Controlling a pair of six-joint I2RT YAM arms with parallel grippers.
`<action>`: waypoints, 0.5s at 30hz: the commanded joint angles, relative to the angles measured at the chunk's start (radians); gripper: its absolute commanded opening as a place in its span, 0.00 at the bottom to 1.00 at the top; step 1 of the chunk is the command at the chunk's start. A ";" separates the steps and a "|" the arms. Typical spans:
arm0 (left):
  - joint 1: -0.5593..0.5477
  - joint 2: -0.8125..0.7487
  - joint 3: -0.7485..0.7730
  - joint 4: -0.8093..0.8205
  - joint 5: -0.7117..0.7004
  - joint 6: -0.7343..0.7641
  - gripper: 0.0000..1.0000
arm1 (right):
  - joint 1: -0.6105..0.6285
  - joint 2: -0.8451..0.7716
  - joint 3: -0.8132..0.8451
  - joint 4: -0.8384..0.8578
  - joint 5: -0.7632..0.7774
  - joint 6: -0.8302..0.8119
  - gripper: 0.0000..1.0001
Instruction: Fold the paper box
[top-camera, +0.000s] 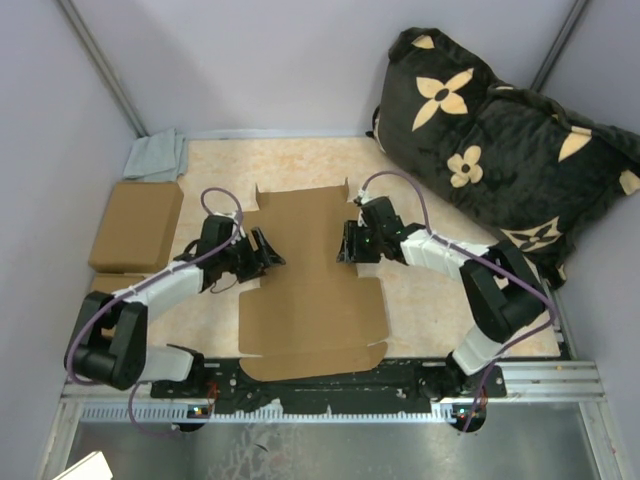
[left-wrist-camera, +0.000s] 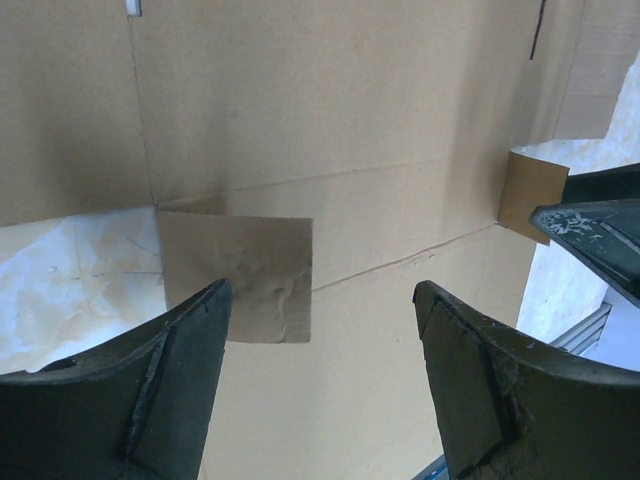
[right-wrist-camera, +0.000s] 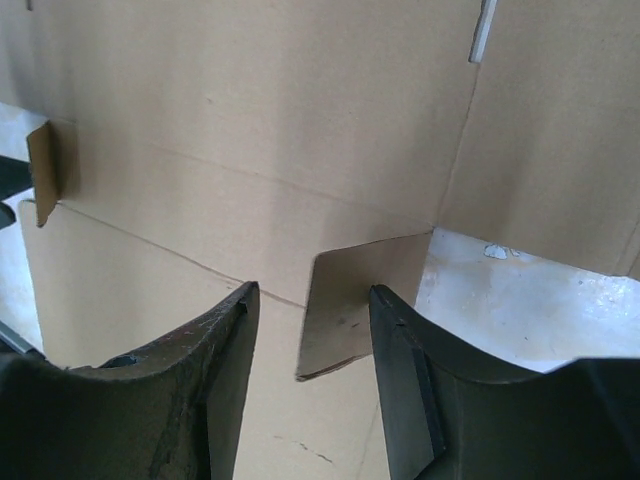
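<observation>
The paper box (top-camera: 310, 280) lies flat and unfolded in the middle of the table, plain brown with flaps and crease lines. My left gripper (top-camera: 268, 250) is at its left edge, open, over a small side flap (left-wrist-camera: 240, 275) that stands raised. My right gripper (top-camera: 350, 243) is at the right edge, open, with a small raised flap (right-wrist-camera: 355, 305) standing between its fingers, close to the right finger (right-wrist-camera: 420, 390). The far tip of the right gripper shows in the left wrist view (left-wrist-camera: 600, 230).
Two brown cardboard blocks (top-camera: 135, 225) lie at the left edge, with a grey cloth (top-camera: 158, 155) behind them. A large black pillow with beige flowers (top-camera: 500, 150) fills the back right. Grey walls enclose the table.
</observation>
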 joint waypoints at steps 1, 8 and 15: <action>-0.014 0.061 0.023 0.068 0.032 -0.018 0.80 | 0.010 0.040 0.033 0.060 -0.019 0.013 0.49; -0.021 0.131 0.016 0.084 0.036 -0.018 0.80 | 0.024 0.145 0.041 0.070 -0.022 0.018 0.48; -0.023 0.166 0.019 0.078 0.034 -0.013 0.80 | 0.038 0.184 0.056 0.050 0.002 0.025 0.47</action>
